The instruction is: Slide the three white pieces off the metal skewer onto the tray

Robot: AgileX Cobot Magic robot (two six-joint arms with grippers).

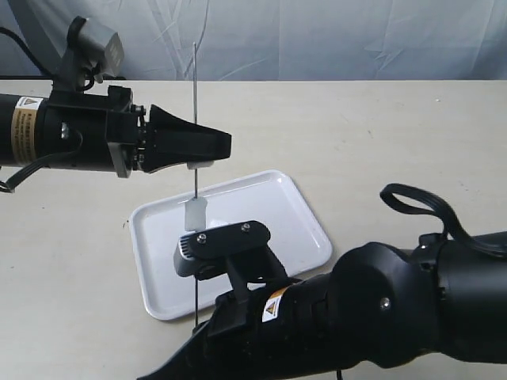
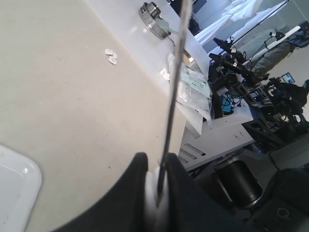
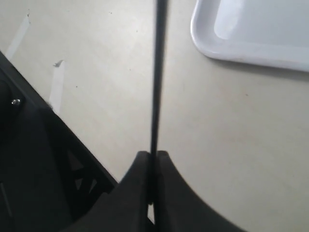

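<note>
Metal skewer (image 1: 195, 103) thin, straight, white piece (image 1: 195, 215) blocky, tray (image 1: 269, 202) glossy, round-cornered

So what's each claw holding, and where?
Right claw pinches the metal skewer near its lower end; left claw grips a white piece partway up it.

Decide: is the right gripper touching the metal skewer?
Touching. The right wrist view shows the right gripper clamped on the skewer, with no gap either side.

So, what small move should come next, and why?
Probably draw the left tool upward along the skewer: it pinches the upper piece, the skewer's top end is free, and the right tool clamps the bottom end.
</note>
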